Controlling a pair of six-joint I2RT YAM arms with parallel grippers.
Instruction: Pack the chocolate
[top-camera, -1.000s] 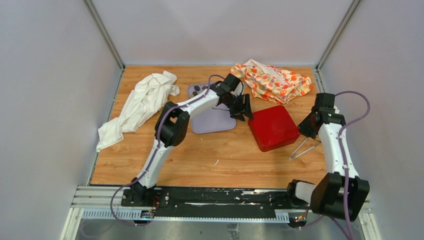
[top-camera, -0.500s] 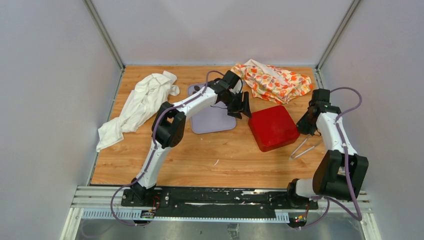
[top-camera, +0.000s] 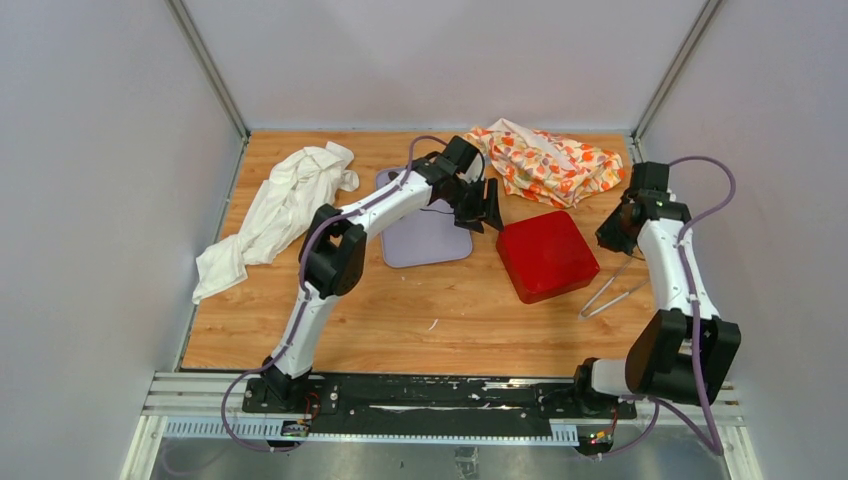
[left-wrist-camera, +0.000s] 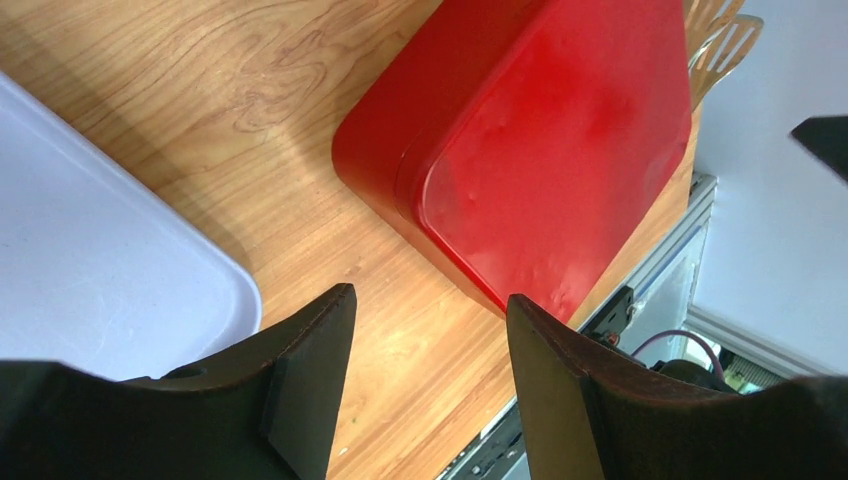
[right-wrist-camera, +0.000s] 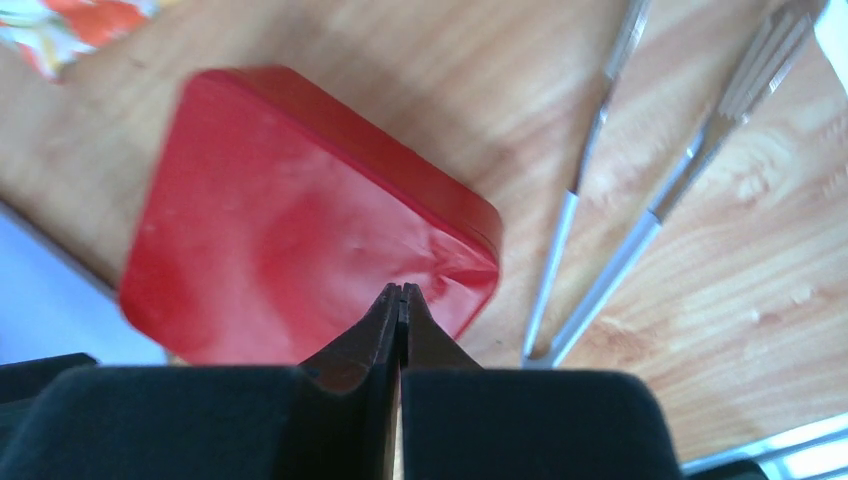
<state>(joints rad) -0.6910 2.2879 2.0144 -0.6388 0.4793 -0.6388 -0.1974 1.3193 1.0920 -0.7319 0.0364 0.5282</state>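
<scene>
The red box (top-camera: 546, 255) lies shut on the wooden table, right of the lavender tray (top-camera: 425, 245). My left gripper (top-camera: 487, 205) hovers open and empty between the tray and the box; its wrist view shows the gripper (left-wrist-camera: 430, 295) over bare wood, the tray (left-wrist-camera: 90, 270) to the left and the red box (left-wrist-camera: 560, 150) ahead. My right gripper (top-camera: 610, 235) is shut with nothing in it, just off the box's right edge; its tips (right-wrist-camera: 401, 288) point at the red box (right-wrist-camera: 300, 210). Metal tongs (top-camera: 610, 292) (right-wrist-camera: 640, 230) lie on the wood beside it. The chocolate is hidden behind my left arm.
A crumpled white cloth (top-camera: 280, 210) lies at the left of the table. A floral orange cloth (top-camera: 545, 160) is bunched at the back right, just behind the red box. Grey walls close in the table on three sides.
My left gripper has shifted slightly toward the back and its jaws have widened a little. My right gripper has lifted and moved back, away from the tongs.
</scene>
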